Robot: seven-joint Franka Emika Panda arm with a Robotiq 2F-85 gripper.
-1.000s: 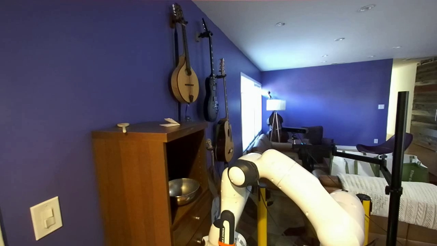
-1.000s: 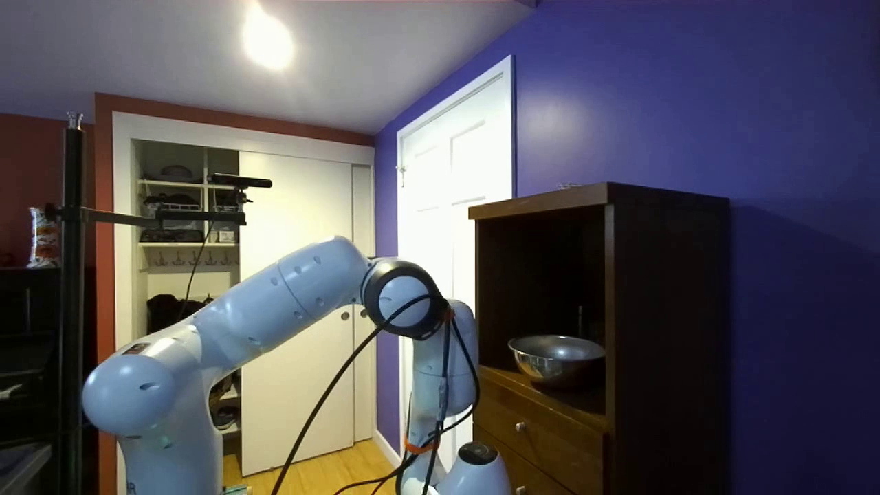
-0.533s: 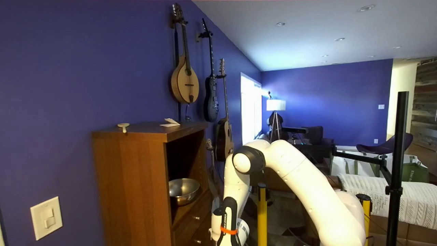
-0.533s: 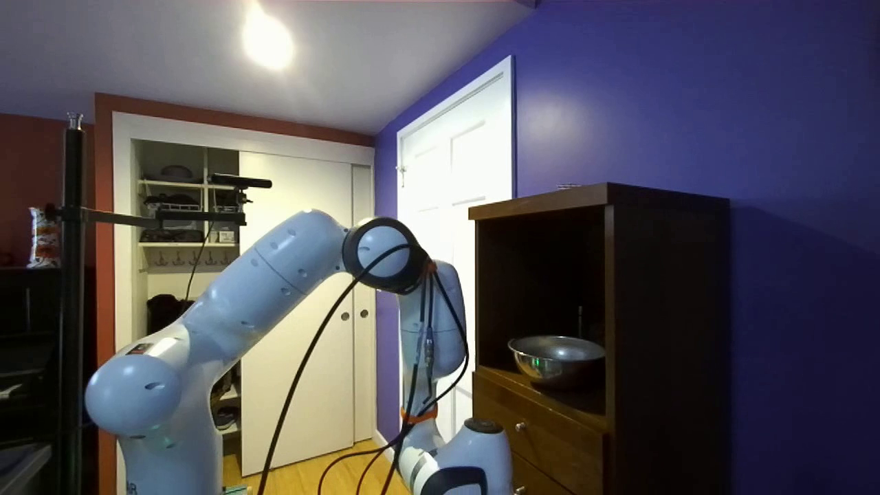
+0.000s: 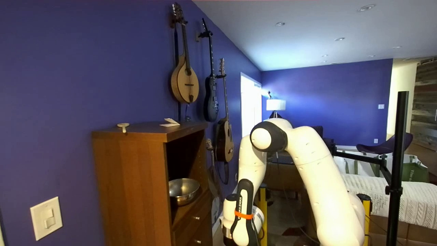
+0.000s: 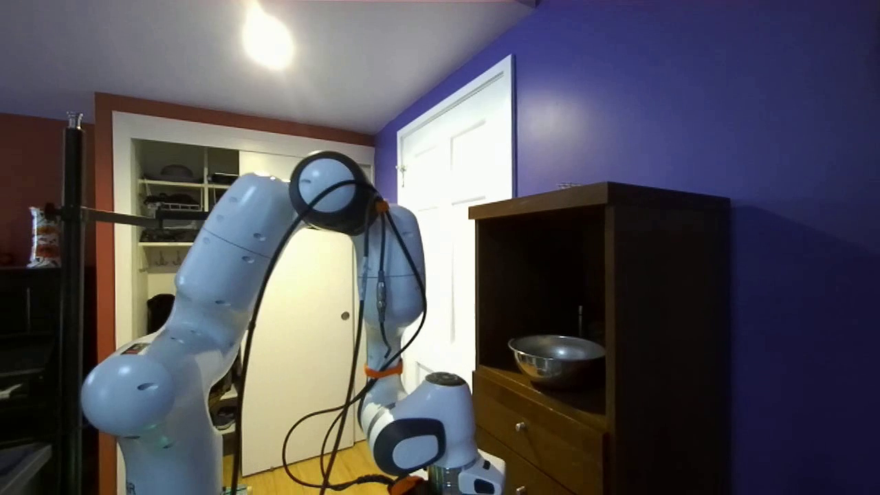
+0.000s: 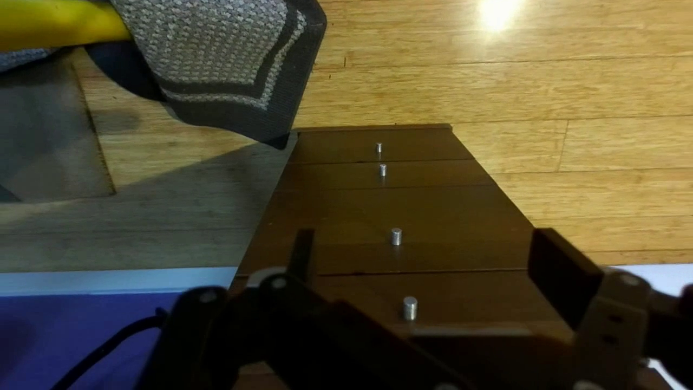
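My gripper [image 7: 425, 252] is open, with its dark fingers spread wide and nothing between them. In the wrist view it faces the drawer fronts of the brown cabinet [image 7: 422, 211], which carry several small silver knobs [image 7: 410, 309]. It appears apart from them. In the exterior views the hand [image 5: 243, 218] is beside the cabinet's drawers, and it also shows low in an exterior view [image 6: 426, 440]; the fingers are not visible there. A shiny metal bowl [image 5: 184, 191] sits in the cabinet's open upper shelf, also seen in an exterior view [image 6: 557, 359]. The bowl is out of the wrist view.
The cabinet [image 6: 667, 330] stands against the purple wall. On its top lie a folded white card [image 5: 170, 122] and a small pale object [image 5: 123, 127]. Guitars hang behind it. A black pole [image 5: 398, 164], a yellow post [image 5: 365, 215] and loose arm cables [image 6: 258, 309] are nearby.
The arm has risen and drawn back from the cabinet, with its elbow higher. More of the hand has come into both exterior views. The bowl and cabinet have not moved.
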